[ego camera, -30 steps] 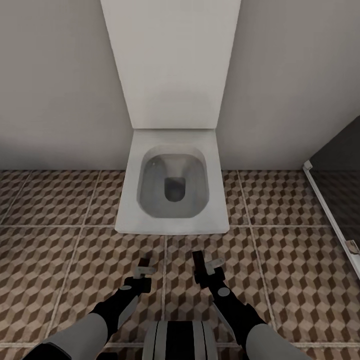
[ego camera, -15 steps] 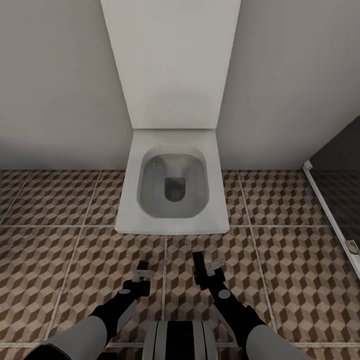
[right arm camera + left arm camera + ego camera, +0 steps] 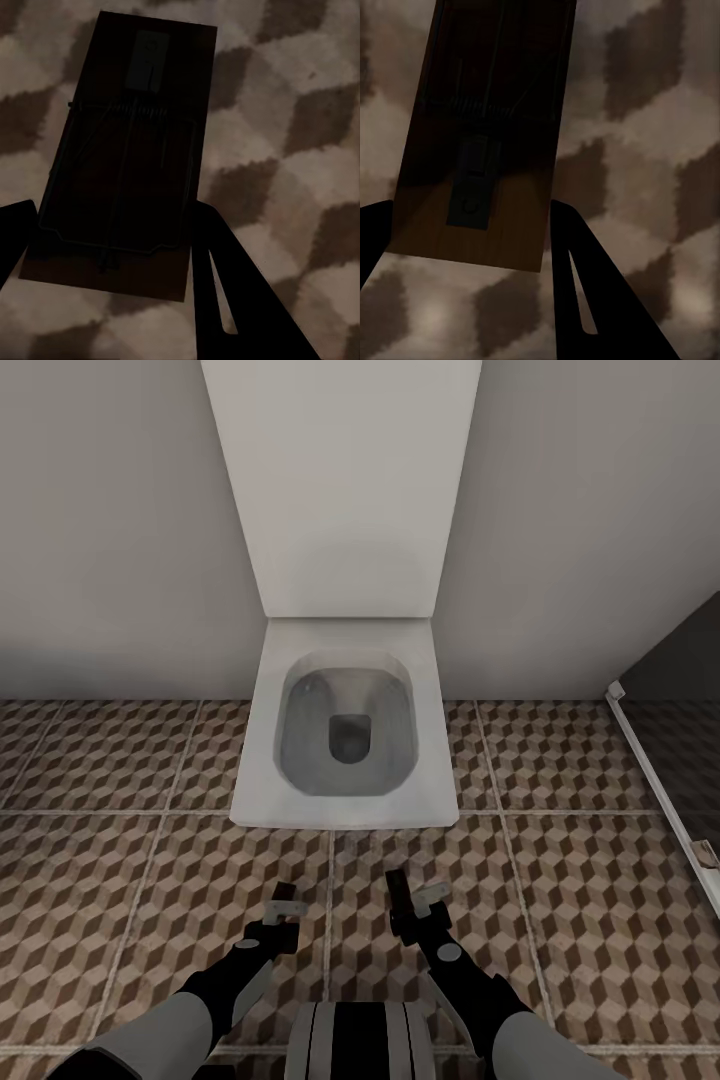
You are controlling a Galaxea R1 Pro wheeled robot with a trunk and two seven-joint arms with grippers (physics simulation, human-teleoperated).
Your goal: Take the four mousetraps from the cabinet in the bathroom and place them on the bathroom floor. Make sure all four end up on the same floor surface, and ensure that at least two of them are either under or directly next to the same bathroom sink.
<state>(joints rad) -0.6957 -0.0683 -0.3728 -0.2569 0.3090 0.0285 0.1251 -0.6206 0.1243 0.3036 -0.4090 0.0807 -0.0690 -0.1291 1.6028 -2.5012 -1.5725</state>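
My left gripper hangs low over the bathroom floor, shut on a small brown mousetrap. In the left wrist view that mousetrap is a wooden board with dark wire parts, spanning the gap between the two dark fingers. Beside it, my right gripper is shut on a second, darker mousetrap. The right wrist view has this mousetrap between the fingers, above the cube-pattern tiles. The cabinet and the bathroom sink are out of view.
A white square toilet with a tall white panel behind it stands against the wall straight ahead of both grippers. A dark shower enclosure with a white frame rail borders the floor at the right. Tiled floor stretches to both sides.
Both grippers have drawn back slightly toward my body, each still holding its mousetrap. The toilet and floor have not shifted.
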